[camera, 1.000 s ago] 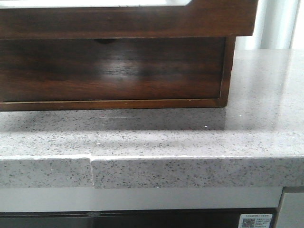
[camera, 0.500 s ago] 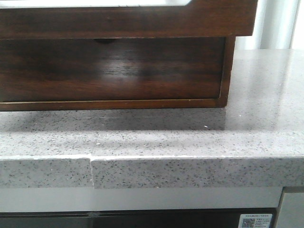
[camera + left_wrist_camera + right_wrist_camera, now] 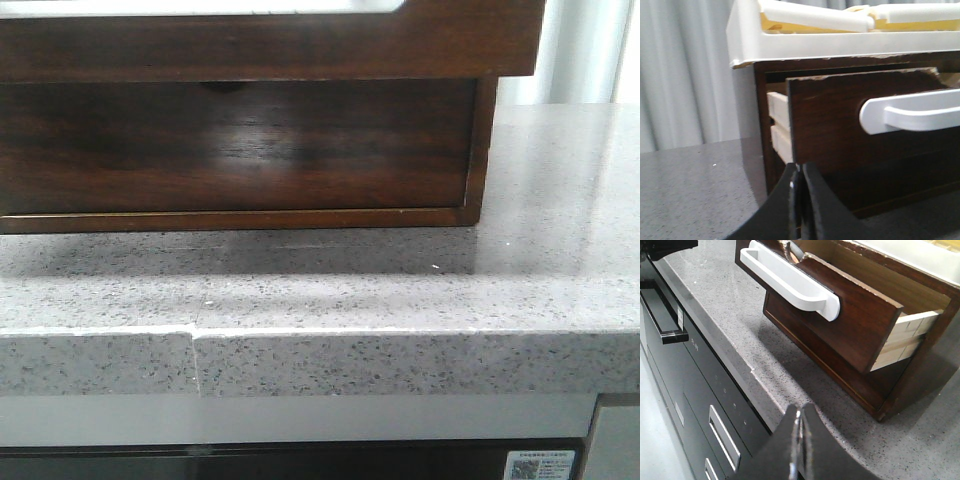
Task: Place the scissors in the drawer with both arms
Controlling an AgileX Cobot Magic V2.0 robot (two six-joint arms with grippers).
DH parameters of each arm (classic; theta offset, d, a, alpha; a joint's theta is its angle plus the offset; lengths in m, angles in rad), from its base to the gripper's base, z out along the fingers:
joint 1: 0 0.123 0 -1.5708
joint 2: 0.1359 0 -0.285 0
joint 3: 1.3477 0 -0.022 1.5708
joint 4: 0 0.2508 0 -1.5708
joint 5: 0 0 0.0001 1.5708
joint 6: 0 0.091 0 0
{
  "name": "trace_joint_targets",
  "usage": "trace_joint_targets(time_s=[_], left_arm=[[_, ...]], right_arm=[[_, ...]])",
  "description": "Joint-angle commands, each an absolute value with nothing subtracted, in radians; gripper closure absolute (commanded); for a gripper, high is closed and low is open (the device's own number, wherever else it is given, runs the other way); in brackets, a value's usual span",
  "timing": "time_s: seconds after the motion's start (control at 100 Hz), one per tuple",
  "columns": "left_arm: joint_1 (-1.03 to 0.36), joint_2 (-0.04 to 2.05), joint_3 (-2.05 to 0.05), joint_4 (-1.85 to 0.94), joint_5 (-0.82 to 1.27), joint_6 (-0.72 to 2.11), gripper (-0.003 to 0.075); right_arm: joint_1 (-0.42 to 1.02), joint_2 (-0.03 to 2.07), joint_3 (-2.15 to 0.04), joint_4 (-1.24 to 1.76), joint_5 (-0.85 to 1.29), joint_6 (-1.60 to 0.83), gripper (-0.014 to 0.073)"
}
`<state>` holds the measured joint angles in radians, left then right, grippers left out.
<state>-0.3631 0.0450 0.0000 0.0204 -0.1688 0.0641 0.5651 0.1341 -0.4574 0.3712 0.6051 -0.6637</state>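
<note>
The drawer [image 3: 855,320] stands pulled out of the dark wooden cabinet [image 3: 240,150], its white handle [image 3: 790,282] facing the counter edge. Just behind the drawer front a small grey curved edge [image 3: 791,250] peeks out; it looks like part of the scissors, the rest being hidden. In the front view the drawer front [image 3: 270,45] overhangs the lower drawer, and no gripper shows there. My left gripper [image 3: 800,167] is shut and empty, close to the drawer front's [image 3: 840,125] lower corner. My right gripper [image 3: 800,410] is shut and empty above the counter's front edge.
The cabinet stands on a speckled grey stone counter [image 3: 400,290]. A white tray [image 3: 840,45] with pale yellow and white items lies on the cabinet. Black appliance fronts with bar handles [image 3: 670,335] run below the counter. The lower drawer has a half-round notch [image 3: 222,87].
</note>
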Motion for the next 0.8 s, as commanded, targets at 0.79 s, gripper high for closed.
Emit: trace_joint_targets(time_s=[0.79], left_arm=[[-0.04,-0.035,0.022,0.0,0.163,0.037,0.0742]], right_arm=[[0.565,0.144,-0.482,0.385,0.538,-0.664,0.0635]])
